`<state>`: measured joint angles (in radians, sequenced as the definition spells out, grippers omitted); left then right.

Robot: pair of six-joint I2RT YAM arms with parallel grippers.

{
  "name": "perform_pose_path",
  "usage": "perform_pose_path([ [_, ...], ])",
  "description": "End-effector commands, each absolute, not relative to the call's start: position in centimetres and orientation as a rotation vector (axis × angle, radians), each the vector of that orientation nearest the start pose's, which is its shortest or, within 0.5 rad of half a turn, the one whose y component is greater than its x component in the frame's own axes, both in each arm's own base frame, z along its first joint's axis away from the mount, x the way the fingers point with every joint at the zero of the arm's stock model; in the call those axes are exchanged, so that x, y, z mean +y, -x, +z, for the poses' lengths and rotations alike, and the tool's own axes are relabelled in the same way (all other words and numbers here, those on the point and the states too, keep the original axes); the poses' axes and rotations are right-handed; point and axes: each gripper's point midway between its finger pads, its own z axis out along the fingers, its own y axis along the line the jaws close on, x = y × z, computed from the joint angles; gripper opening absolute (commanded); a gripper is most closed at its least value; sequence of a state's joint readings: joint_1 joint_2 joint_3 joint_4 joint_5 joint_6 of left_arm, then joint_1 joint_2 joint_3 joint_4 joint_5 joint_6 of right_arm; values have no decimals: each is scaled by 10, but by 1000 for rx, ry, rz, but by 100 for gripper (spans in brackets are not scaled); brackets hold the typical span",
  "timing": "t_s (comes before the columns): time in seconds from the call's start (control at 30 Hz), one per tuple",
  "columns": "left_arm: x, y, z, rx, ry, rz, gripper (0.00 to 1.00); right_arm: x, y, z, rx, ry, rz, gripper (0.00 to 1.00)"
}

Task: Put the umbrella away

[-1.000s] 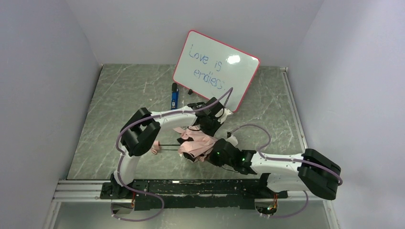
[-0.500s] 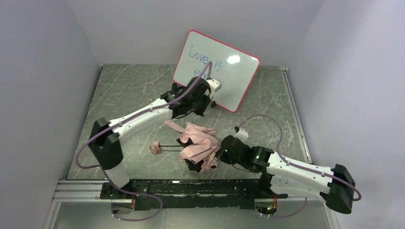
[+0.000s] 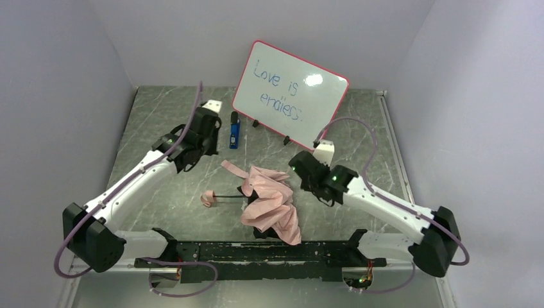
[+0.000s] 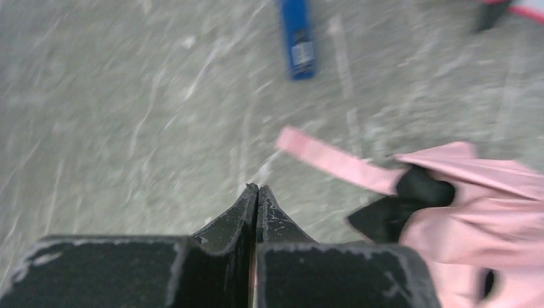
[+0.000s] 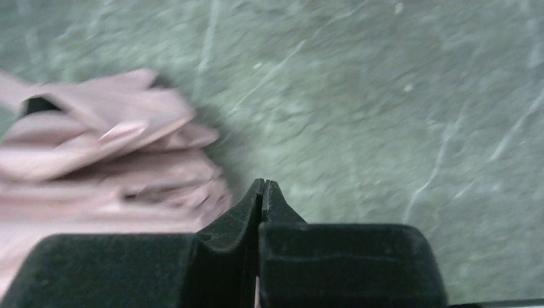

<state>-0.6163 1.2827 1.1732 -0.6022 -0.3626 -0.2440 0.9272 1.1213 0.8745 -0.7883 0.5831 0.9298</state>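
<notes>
The umbrella (image 3: pixel 269 204) is lying loosely bunched on the tabletop (image 3: pixel 160 122), near the front edge and between the two arms, with its handle (image 3: pixel 208 198) pointing left. It is not being touched by either tool. The left tool (image 4: pixel 257 190) is being held pinched shut and empty over bare tabletop, left of and behind the fabric (a pink strap (image 4: pixel 333 158) is lying just ahead of its tips). The right tool (image 5: pixel 263 184) is likewise being held closed on nothing, just right of the fabric. A marker (image 3: pixel 235 131) and a whiteboard (image 3: pixel 292 90) are sitting further back.
</notes>
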Motion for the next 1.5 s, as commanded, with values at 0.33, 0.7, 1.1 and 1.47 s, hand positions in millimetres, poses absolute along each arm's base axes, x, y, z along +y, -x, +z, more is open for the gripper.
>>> perform_pose_path([
  [0.33, -59, -276, 114, 2552, 49, 245, 5, 163, -231, 35, 2666, -9, 162, 0],
  [0.7, -68, -243, 60, 2607, 394, 114, 5, 174, -230, 21, 2696, 4, 231, 0],
  [1.1, -104, -227, 18, 2687, 279, -105, 5, 184, -221, 4, 2744, 43, 299, 0],
  [1.47, -156, -228, 19, 2672, 18, -234, 5, 209, -210, 2, 2763, 153, 509, 0],
])
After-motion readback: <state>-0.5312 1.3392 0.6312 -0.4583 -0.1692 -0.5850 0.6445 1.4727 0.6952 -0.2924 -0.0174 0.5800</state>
